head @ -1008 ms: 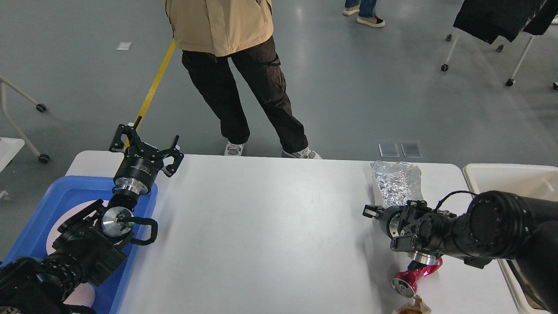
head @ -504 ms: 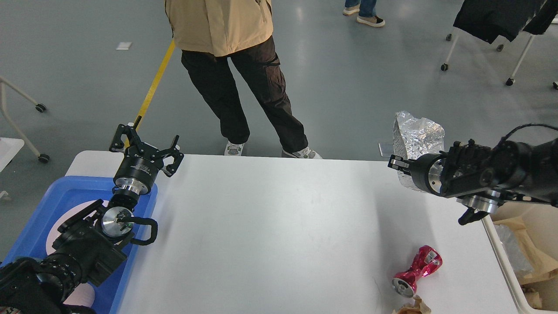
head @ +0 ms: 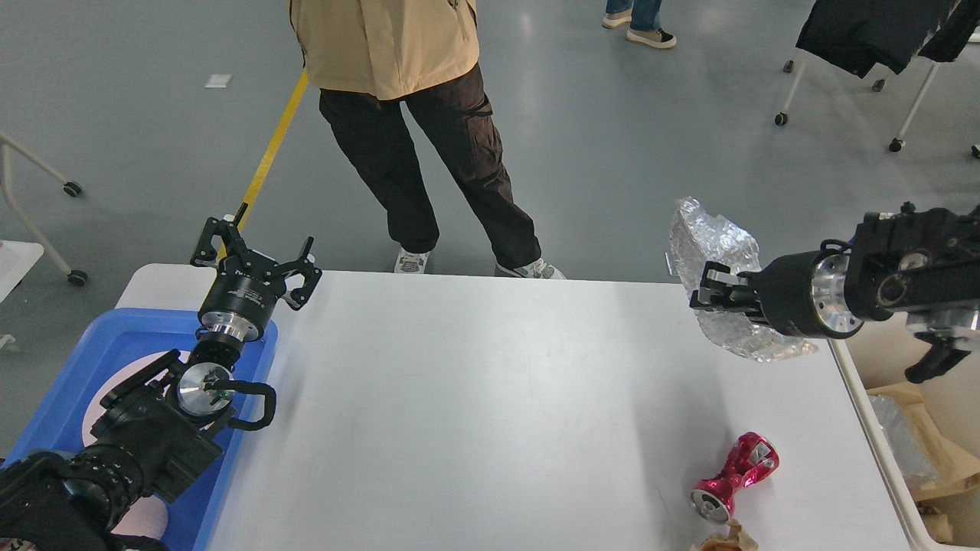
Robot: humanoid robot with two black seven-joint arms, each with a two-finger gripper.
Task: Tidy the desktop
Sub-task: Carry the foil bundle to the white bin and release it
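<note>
1. White and smooth, the table [head: 475, 398] fills the middle of the view, wide, with rounded corners.
2. Nearest on it, by the right front edge, lies a crushed red can [head: 733, 476], with a scrap of brown paper [head: 723, 539] just below it. No writing on the can can be read.
3. At the left front a blue tray [head: 115, 337] sits on the table, and the left arm reaches over it.
4. Most of the table top is bare, with lots of room in the middle.
5. A cream bin [head: 869, 405] stands along the right edge with brown paper inside.
6. Farther back, the left gripper [head: 256, 256] is above the tray's far corner, its jaws spread wide and holding nothing.
7. The right gripper [head: 708, 287] is up over the table's far right corner, jaws closed on a crinkled silver foil bag [head: 716, 245].
8. Beyond the far edge, a person [head: 429, 153] stands on the grey floor.
</note>
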